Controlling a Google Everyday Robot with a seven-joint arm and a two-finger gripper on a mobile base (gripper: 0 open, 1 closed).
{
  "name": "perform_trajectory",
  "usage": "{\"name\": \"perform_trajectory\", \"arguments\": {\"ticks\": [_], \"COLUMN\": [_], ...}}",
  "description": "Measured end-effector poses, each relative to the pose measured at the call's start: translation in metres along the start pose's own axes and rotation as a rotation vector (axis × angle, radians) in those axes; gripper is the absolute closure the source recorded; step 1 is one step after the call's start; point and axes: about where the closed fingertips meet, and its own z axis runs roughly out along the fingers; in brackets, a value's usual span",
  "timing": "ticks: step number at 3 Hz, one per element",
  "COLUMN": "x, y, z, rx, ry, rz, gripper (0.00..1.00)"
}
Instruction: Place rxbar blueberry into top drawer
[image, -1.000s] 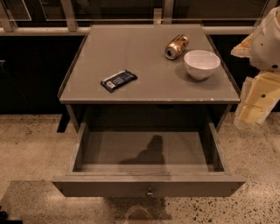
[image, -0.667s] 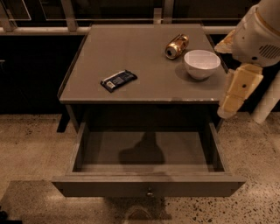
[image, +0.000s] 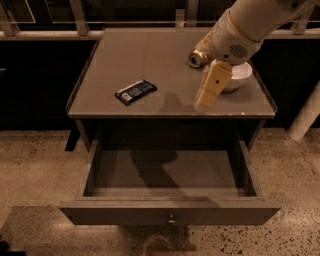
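The rxbar blueberry (image: 136, 91), a flat dark navy bar with white lettering, lies on the left part of the cabinet top (image: 150, 55). The top drawer (image: 125, 214) is pulled fully out below, and nothing shows inside it. Its small round knob (image: 171, 218) sits at the centre of the front panel. My gripper (image: 203, 102) hangs from the cream arm (image: 240, 30) over the right-centre of the cabinet top. It points down, to the right of the bar and apart from it.
A gold can (image: 199, 56) lies on its side at the back right of the top. A white bowl (image: 240, 77) beside it is partly covered by my arm. A railing (image: 50, 34) runs behind the cabinet. A white post (image: 306, 117) stands on the floor at right.
My arm has swung left from the right edge of the view to over the cabinet top, nearer the bar, and now covers part of the bowl. Bar, can and drawer have not moved.
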Motion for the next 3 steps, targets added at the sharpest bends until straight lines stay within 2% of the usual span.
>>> {"name": "perform_trajectory", "arguments": {"ticks": [1,2,3], "x": [-0.036,-0.036,-0.028], "y": [-0.025,-0.025,-0.034], "z": [0.033,0.034,0.046], "rx": [0.042,0.042,0.048], "ry": [-0.083,-0.084,-0.146], "rz": [-0.022,-0.022,0.019], "gripper": [0.0,0.0,0.0]}}
